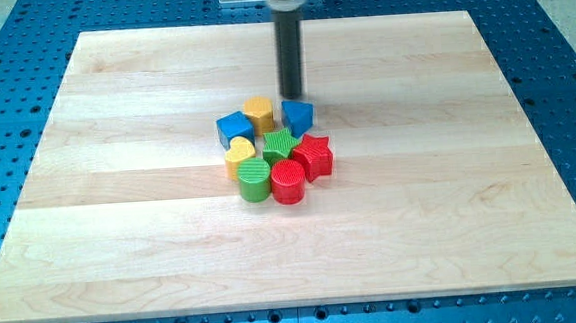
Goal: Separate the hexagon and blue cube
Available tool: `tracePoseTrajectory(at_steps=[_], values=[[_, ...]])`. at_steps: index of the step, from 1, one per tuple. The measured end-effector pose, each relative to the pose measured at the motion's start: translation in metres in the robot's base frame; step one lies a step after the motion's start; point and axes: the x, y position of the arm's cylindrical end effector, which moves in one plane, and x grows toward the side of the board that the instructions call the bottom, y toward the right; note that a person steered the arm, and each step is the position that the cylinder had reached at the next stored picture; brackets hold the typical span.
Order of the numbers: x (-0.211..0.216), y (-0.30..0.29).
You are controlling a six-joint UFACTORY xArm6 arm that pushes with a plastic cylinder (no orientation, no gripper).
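Observation:
The yellow hexagon [259, 113] sits at the top of a tight cluster in the middle of the wooden board [121, 222]. The blue cube [234, 129] lies right at the hexagon's lower left, touching or nearly touching it. My tip [292, 97] is at the top right of the cluster, just above a blue triangular block [298, 116] and a little to the right of the hexagon. The tip looks close to the blue triangular block; I cannot tell whether they touch.
Below these in the cluster lie a green star [280, 144], a red star [314, 156], a yellow heart [240, 159], a green cylinder [255, 181] and a red cylinder [288, 182]. A blue perforated table [564, 84] surrounds the board.

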Motion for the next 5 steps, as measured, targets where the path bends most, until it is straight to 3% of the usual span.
tracePoseTrajectory(at_steps=[1, 5], values=[[0.0, 0.02], [0.106, -0.144]])
